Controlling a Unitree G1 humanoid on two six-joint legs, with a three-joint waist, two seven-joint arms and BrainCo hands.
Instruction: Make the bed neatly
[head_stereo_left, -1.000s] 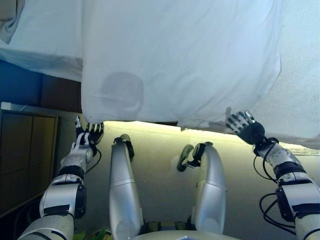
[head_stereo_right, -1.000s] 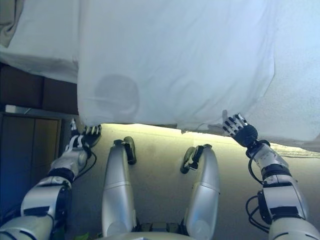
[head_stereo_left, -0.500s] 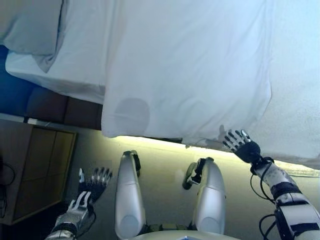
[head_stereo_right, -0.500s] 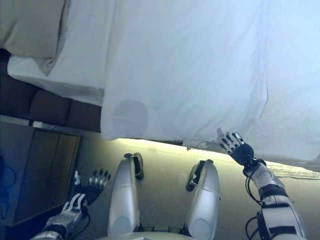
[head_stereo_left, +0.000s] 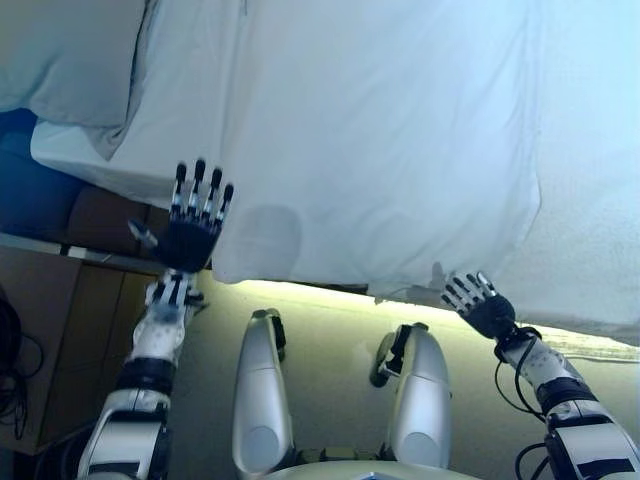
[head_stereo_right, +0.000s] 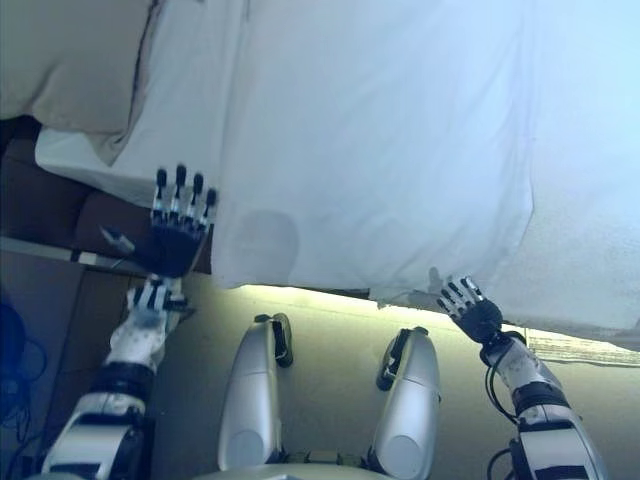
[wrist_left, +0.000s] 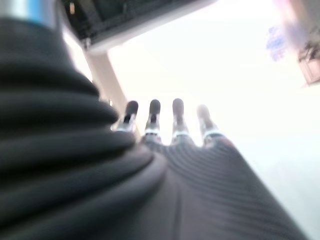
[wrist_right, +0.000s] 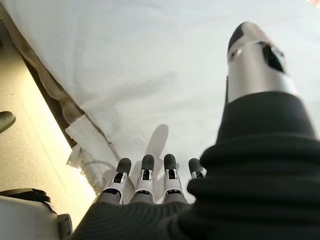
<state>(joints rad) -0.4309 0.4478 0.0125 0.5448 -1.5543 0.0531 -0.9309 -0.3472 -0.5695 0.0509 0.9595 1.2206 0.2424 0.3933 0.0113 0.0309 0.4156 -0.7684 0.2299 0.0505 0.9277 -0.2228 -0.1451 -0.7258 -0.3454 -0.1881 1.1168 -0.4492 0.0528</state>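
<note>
A white duvet (head_stereo_left: 380, 140) covers the bed and hangs over its near edge. A pillow (head_stereo_left: 70, 55) lies at the far left, on the white sheet (head_stereo_left: 90, 155). My left hand (head_stereo_left: 190, 235) is raised with straight spread fingers, in front of the bed's left side by the duvet's left edge; it holds nothing. My right hand (head_stereo_left: 478, 305) is open with straight fingers at the duvet's lower hem, right of the middle. In the right wrist view its fingers (wrist_right: 145, 177) point at the duvet (wrist_right: 150, 75) near the hem.
A brown wooden cabinet (head_stereo_left: 60, 330) stands at the lower left beside the bed. The bed's dark side (head_stereo_left: 95, 215) shows under the sheet. Pale floor (head_stereo_left: 330, 320) runs along the bed's near edge.
My left hand has risen from low by the floor up to the bed's left side. The right hand stays at the hem. The camera has shifted, showing more of the pillow.
</note>
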